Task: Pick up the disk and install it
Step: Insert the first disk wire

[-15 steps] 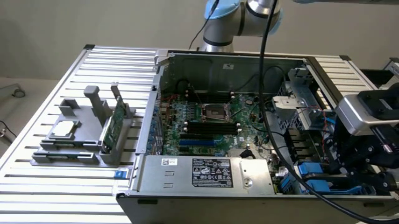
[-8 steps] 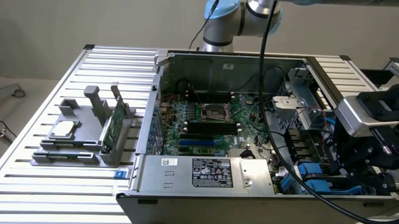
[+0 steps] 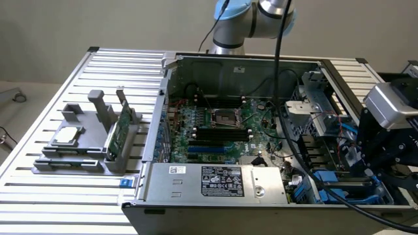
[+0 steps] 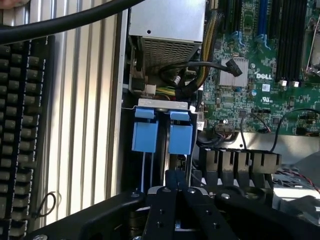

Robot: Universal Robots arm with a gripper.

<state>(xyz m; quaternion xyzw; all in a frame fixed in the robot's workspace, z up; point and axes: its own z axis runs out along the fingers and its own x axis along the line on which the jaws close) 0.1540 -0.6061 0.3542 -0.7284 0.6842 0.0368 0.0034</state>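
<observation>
The matte black gripper [image 4: 175, 176], jaws pressed together with nothing visible between them, points at the disk [image 4: 180, 139]. It sits edge-on in its smooth blue plastic carrier inside the sheet-metal computer case [image 3: 242, 66], beside a twin carrier [image 4: 145, 136]. The grey-and-blue arm [image 3: 267, 17] arches over the case.

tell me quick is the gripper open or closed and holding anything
gripper: closed, next to the two blue carriers in the computer case; whether it holds anything cannot be told
</observation>
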